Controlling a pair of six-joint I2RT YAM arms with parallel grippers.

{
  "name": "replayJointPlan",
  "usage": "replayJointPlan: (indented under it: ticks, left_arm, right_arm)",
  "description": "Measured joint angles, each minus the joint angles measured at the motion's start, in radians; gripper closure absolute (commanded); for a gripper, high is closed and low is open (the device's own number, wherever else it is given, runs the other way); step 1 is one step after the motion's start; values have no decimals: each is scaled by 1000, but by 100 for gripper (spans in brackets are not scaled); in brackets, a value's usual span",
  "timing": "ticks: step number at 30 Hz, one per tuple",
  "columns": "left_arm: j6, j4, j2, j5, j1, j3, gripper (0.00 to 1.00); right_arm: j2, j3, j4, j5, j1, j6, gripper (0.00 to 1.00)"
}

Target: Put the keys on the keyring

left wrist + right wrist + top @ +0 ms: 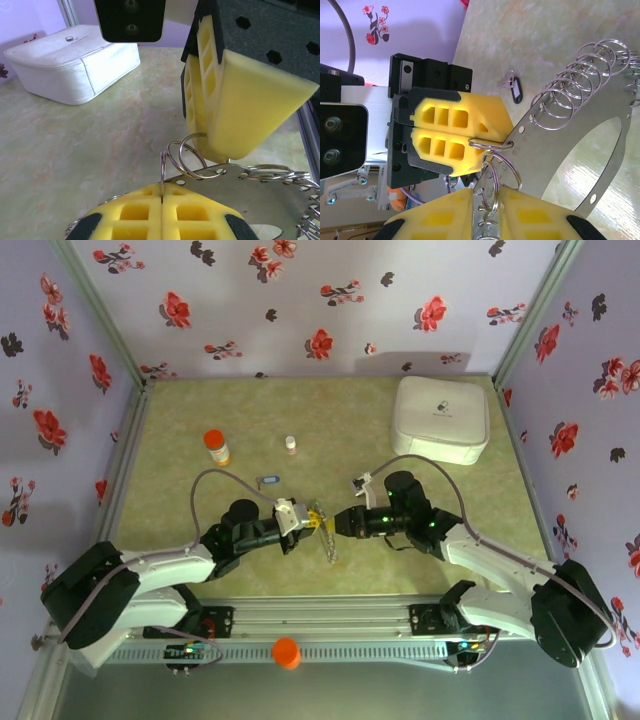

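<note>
Gripping the keyring (560,135), a thin flat grey steel loop strung with wiry split rings (580,75), over the counter (170,440) between both arms: pinching one ring in the left gripper (161,192) jaws, closing on the loop's edge with the narrow right gripper (487,192) jaws. Leaving a blue-tagged key (516,91) lying beyond. Risking slick metal twisting free of soft yellow foam.

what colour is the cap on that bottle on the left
Orange cap, clearest in the top external view.
</note>
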Motion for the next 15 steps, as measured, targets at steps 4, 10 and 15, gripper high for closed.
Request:
replayJointPlan:
  ticks: [4,10,15]
  left_arm:
    - [0,5,2,0,0,0,100]
    - [0,4,3,0,0,0,100]
    - [0,7,5,1,0,0,100]
  right_arm:
    - [8,2,-1,9,0,-6,84]
    - [11,2,0,14,0,-12,91]
    - [11,9,-4,22,0,-19,99]
